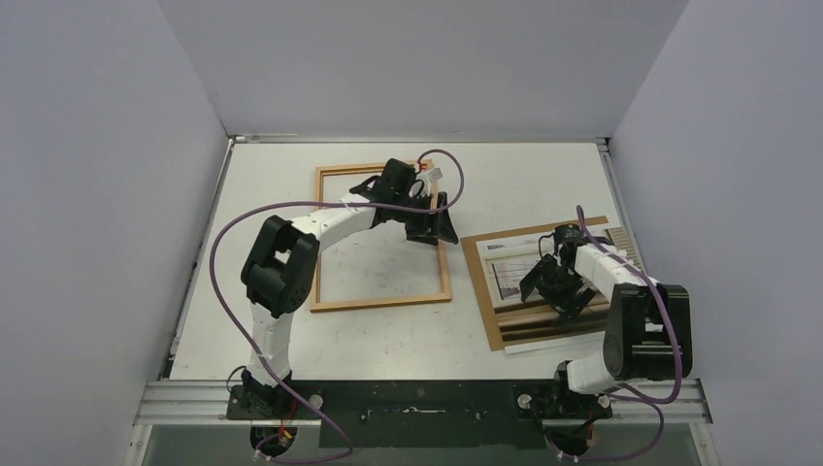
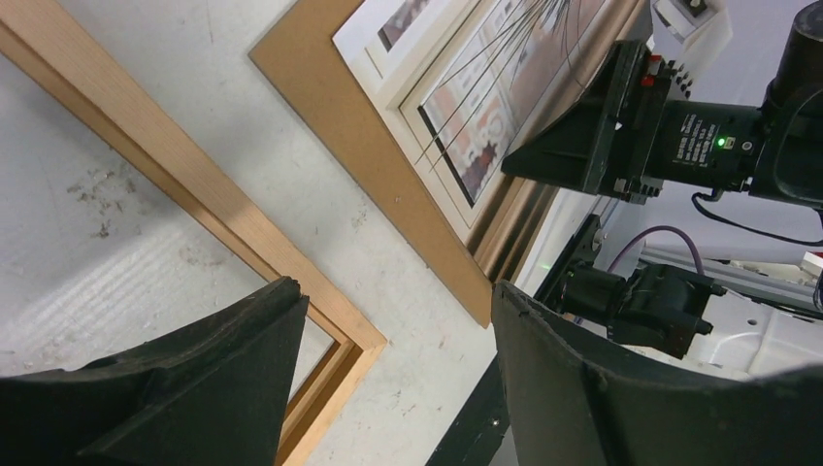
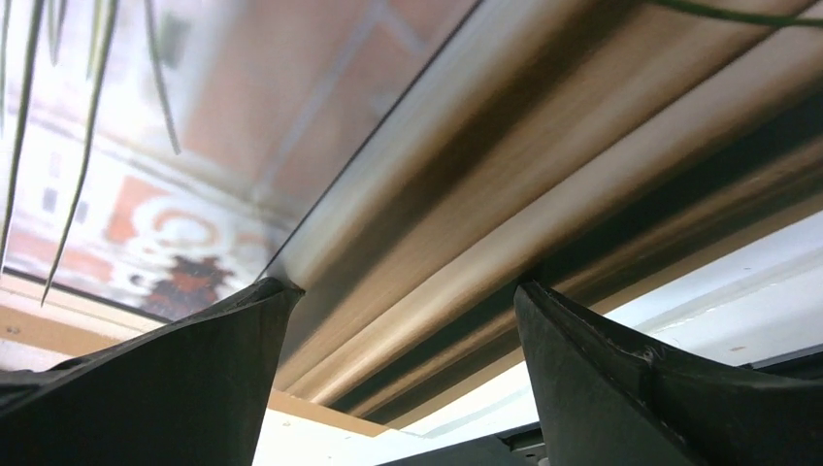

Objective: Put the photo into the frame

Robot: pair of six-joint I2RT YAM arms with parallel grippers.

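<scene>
The frame (image 1: 445, 277) of orange-brown wood lies flat on the table, left of centre. Its near right corner shows in the left wrist view (image 2: 354, 342). My left gripper (image 1: 433, 231) hovers over the frame's right bar, open and empty (image 2: 396, 291). The photo (image 1: 512, 279), picture side up, lies on the brown backing panel (image 1: 477, 260) at the right. My right gripper (image 1: 553, 291) is low over the photo's near part, open, with nothing between its jaws (image 3: 398, 291). The photo fills the upper left of the right wrist view (image 3: 437, 184). It also shows in the left wrist view (image 2: 490, 107).
The backing panel (image 2: 359, 155) sticks out beyond the photo toward the frame, and a strip of it shows in the right wrist view (image 3: 311, 406). Grey walls close in the white table (image 1: 388, 335) on three sides. The black base rail (image 1: 427, 400) runs along the near edge.
</scene>
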